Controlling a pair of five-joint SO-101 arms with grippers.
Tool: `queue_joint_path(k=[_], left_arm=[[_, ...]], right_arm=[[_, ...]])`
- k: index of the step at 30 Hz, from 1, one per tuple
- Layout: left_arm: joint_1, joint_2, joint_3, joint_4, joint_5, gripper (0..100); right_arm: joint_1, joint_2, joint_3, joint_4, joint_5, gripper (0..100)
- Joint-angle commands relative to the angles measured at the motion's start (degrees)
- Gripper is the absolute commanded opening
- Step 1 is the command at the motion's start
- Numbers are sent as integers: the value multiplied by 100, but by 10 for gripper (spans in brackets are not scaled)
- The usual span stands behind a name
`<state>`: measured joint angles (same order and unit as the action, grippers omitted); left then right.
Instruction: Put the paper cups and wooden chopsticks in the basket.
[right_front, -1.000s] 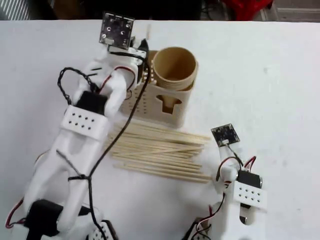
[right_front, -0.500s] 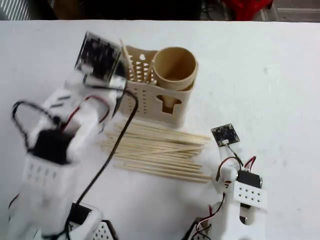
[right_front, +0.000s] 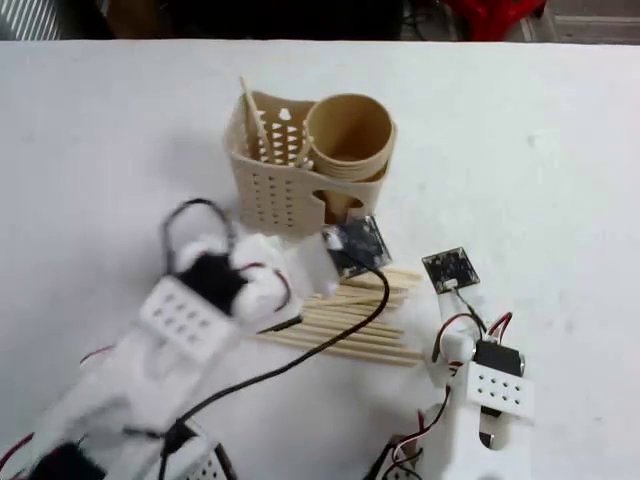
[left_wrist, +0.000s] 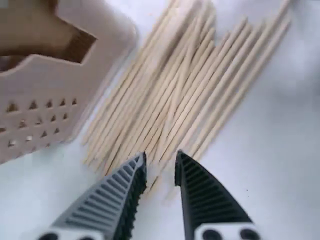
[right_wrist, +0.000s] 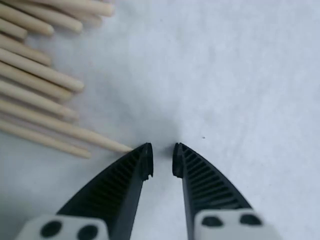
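The paper cups (right_front: 348, 135) are being kept inside the basket (right_front: 270, 195). The wooden chopsticks (right_front: 372, 338) are being left piled just beside the basket. The left gripper (left_wrist: 160, 164), parted a little and empty, is being held over them, likely for a pick-up. The right gripper (right_wrist: 162, 159), also parted and empty, is being parked farther from the basket.

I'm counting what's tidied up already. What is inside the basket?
The basket holds stacked paper cups in one compartment and a few chopsticks standing in the other. Its walls hide their lower parts, so the exact number of cups or sticks cannot be told.
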<state>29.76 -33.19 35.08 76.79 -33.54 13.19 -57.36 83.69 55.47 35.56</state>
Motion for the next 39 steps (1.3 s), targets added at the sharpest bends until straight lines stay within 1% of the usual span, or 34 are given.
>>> queue_joint_path(k=[1, 4, 6, 8, 23, 25, 27, 30, 35, 39], left_arm=[[145, 1244, 237, -1029, -246, 117], [145, 2158, -18, -1398, -360, 147], [145, 2651, -273, -1451, -457, 169], [145, 3055, -545, -1468, -475, 163], [119, 4989, -1890, -1477, -475, 161], [119, 5174, -1987, -1477, -475, 160], [136, 5288, -2031, -1477, -475, 138], [136, 5262, -2013, -1468, -475, 108], [136, 5244, -1996, -1468, -484, 93], [119, 5235, -2040, -1451, -484, 50]], right_arm=[[-13, -75, -26, -92, 53, 84], [-13, -75, -26, -92, 53, 84], [-13, -75, -26, -92, 53, 84], [-13, -75, -26, -92, 53, 84], [-13, -75, -26, -92, 53, 84], [-13, -75, -26, -92, 53, 84], [-13, -75, -26, -92, 53, 84], [-13, -75, -26, -92, 53, 84], [-13, -75, -26, -92, 53, 84], [-13, -75, -26, -92, 53, 84]])
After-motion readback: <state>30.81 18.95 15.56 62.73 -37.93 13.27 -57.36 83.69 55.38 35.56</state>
